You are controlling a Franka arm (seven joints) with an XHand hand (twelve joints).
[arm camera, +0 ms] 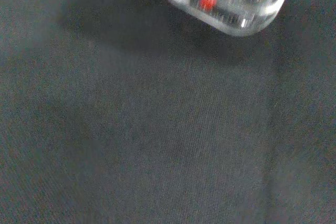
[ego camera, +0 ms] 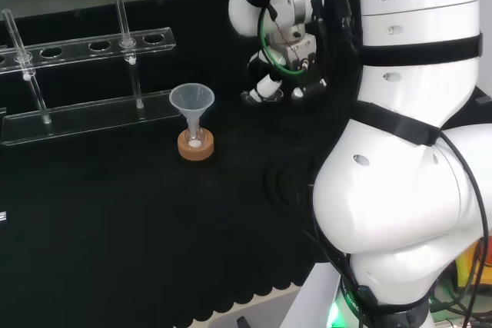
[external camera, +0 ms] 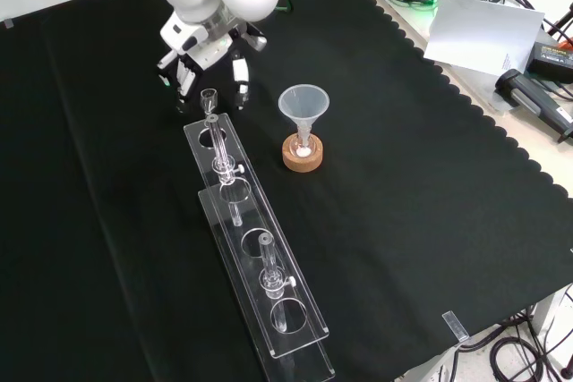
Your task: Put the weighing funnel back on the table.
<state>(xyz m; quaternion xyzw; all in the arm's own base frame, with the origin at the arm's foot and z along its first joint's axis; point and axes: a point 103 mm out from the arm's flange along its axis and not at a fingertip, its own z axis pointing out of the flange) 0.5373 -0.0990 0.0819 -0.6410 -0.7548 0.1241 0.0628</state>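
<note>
Hand [external camera: 208, 53], black and white, hangs low over black cloth [external camera: 376, 221]; small clear glass weighing funnel [arm camera: 226, 1] shows close in the wrist view; whether it is grasped, I cannot tell.

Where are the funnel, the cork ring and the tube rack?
funnel [ego camera: 191, 99]: head view, cone wall.
cork ring [ego camera: 187, 151]: head view, outer side.
tube rack [ego camera: 74, 47]: head view, top plate between holes.

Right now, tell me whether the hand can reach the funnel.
Probably yes: bare cloth lies between the hand and the funnel, and the tube rack stands off that path.
</note>
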